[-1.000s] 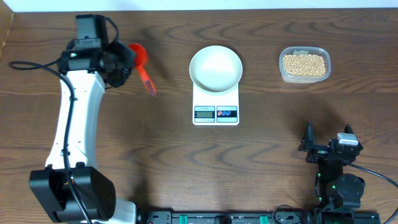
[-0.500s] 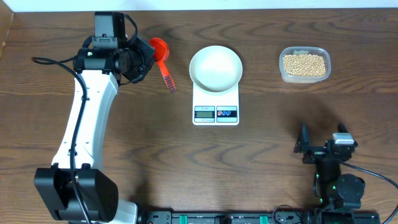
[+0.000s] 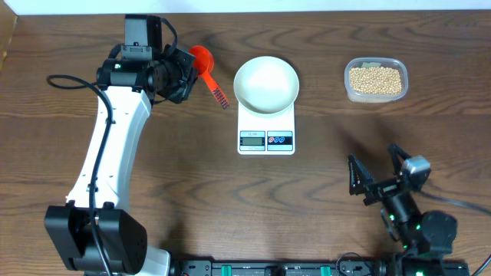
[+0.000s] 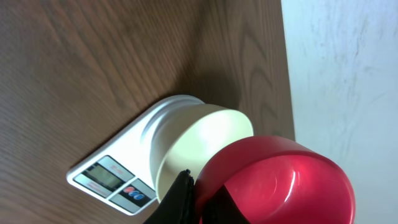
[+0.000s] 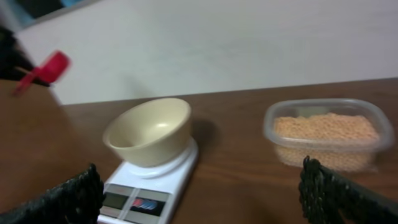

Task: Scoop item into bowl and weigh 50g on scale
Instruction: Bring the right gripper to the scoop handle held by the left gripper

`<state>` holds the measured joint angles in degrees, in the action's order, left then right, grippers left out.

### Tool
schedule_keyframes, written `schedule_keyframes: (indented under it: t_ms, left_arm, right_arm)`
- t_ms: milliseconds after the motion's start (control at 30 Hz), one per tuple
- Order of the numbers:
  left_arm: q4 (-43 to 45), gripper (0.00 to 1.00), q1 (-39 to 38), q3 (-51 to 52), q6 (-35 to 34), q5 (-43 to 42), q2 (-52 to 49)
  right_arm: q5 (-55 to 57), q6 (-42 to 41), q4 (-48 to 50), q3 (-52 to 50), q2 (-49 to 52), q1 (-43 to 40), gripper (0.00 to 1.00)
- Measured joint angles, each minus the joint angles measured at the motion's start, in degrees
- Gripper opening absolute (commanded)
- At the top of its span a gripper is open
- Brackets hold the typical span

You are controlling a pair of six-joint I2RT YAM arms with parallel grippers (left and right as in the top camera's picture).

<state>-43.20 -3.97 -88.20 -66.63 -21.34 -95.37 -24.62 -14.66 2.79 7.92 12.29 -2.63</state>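
The white bowl (image 3: 265,83) stands empty on the white scale (image 3: 266,139) at the table's middle. The tan beans (image 3: 375,80) fill a clear plastic tub (image 3: 349,84) at the back right. My left gripper (image 3: 184,73) is shut on a red scoop (image 3: 202,56), held in the air just left of the bowl. In the left wrist view the scoop (image 4: 286,180) is close above the bowl (image 4: 199,140) and scale (image 4: 118,180). My right gripper (image 3: 374,159) is open and empty at the front right, facing the bowl (image 5: 149,130), the scale (image 5: 149,193) and the beans (image 5: 326,127).
The table's back edge meets a white wall just behind the bowl and tub. The left arm's white link (image 3: 100,153) reaches over the left side of the table. A black rail (image 3: 276,268) runs along the front edge.
My left gripper has carried the red scoop to the right, closer to the bowl. My right gripper has stayed wide open and swung up and toward the table's middle.
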Motion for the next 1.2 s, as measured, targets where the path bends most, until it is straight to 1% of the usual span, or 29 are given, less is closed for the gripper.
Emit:
schedule_keyframes:
  t_ms: [67,200,233,333,433,500,567,667,767,967,1000,1067,1167,1200]
  left_arm:
    - [-0.09,0.08,0.0,0.0,-1.46,-0.02,0.0]
    - [0.02,0.07,-0.13,0.0,-5.66,0.0,0.0]
    - [0.09,0.07,-0.24,0.0,-6.4,0.0,0.0]
    - [0.0,0.07,-0.81,0.0,-8.44,-0.07,0.0]
    - [0.02,0.07,-2.29,0.0,-12.66,-0.02,0.0]
    - [0.07,0.07,-3.21,0.0,-14.8,-0.02,0.0]
    - [0.04,0.07,-4.44,0.0,-17.49,-0.02,0.0]
    - [0.09,0.07,-6.36,0.0,-21.38,-0.07,0.0]
    - [0.09,0.07,-7.72,0.0,-23.8,-0.24,0.0]
    - [0.09,0.08,-10.14,0.0,-26.16,-0.13,0.0]
    - [0.11,0.07,-10.49,0.0,-26.4,0.04,0.0]
    - [0.11,0.07,-11.17,0.0,-26.84,0.31,0.0]
    - [0.09,0.07,-12.17,0.0,-28.09,0.5,0.0]
    - [0.09,0.07,-12.48,0.0,-28.39,0.55,0.0]
  right_arm:
    - [-2.16,-0.22,0.09,4.17,4.57,0.0,0.99]
    - [-9.38,-0.66,0.42,15.3,18.64,0.0,0.99]
    - [-10.43,-0.94,0.35,16.59,20.52,0.0,0.99]
    - [-14.71,-2.69,0.48,22.08,28.37,0.0,0.99]
    - [-18.86,-5.42,0.33,28.11,37.66,0.94,0.99]
    - [-19.93,-6.58,0.79,30.18,40.79,2.12,0.99]
    - [-20.61,-8.31,3.52,32.41,44.74,4.85,0.99]
    - [-21.27,-11.17,11.43,34.03,50.56,9.9,0.99]
    - [-21.75,-12.46,15.43,34.14,54.01,12.83,0.99]
    - [-22.08,-15.28,16.96,34.14,57.83,15.28,0.99]
    - [-22.08,-15.98,17.35,34.14,58.14,15.37,0.97]
    - [-22.05,-17.73,18.21,34.14,58.55,15.54,0.88]
    - [-21.9,-18.95,18.75,34.14,58.58,16.15,0.6]
    - [-21.51,-19.34,18.88,34.14,58.58,16.76,0.54]
